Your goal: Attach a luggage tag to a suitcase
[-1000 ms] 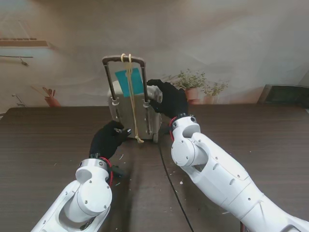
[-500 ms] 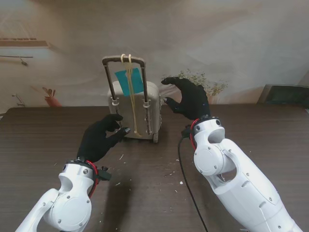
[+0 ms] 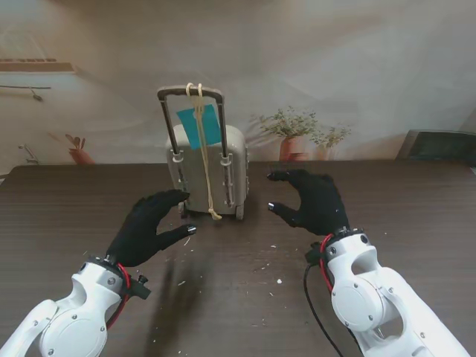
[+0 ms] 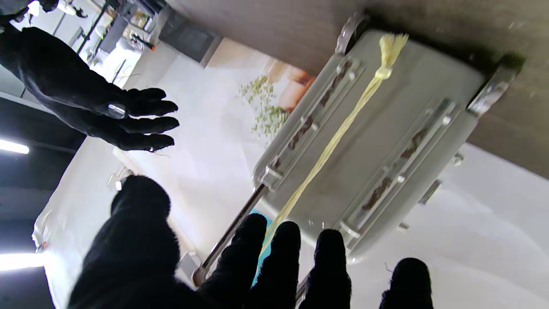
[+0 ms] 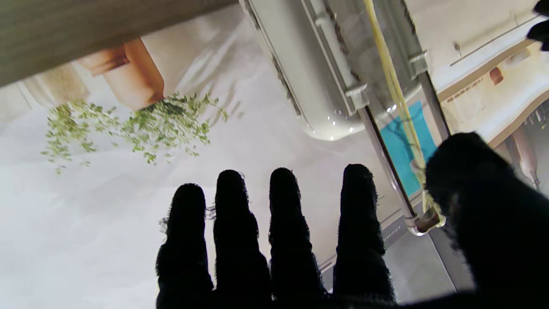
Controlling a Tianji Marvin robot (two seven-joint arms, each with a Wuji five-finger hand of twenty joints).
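The suitcase (image 3: 210,175) stood upright on the dark table (image 3: 416,216), at about 12 o'clock from the robot, with its pull handle (image 3: 190,92) extended. A teal tag (image 3: 199,126) hung behind the handle rails, just under the top bar. A yellow cord (image 3: 204,160) was looped over the top bar and ran down the middle of the case between the two rails, ending in a knotted tassel near the base, by the wheels.

The left hand (image 3: 149,227) hovered at about 10 o'clock, nearer to me than the case and just beside its lower left corner, apart from it. Its fingers were spread and it held nothing; the thumb tip pointed toward the case.

The right hand (image 3: 312,201) hovered at about 2 o'clock, well to the right of the case and not touching it. Its fingers were apart and gently curled, with nothing in them.

The left wrist view showed the back of the suitcase (image 4: 377,141) with the cord (image 4: 339,137) running along it, the left fingertips (image 4: 281,244) short of the shell, and the right hand (image 4: 98,111) spread in the background. The right wrist view showed four straight fingers (image 5: 283,223) and the thumb, with the tag (image 5: 401,146) and cord (image 5: 388,73) beyond them.

Small pale specks (image 3: 268,268) were scattered on the table nearer to me than the case.
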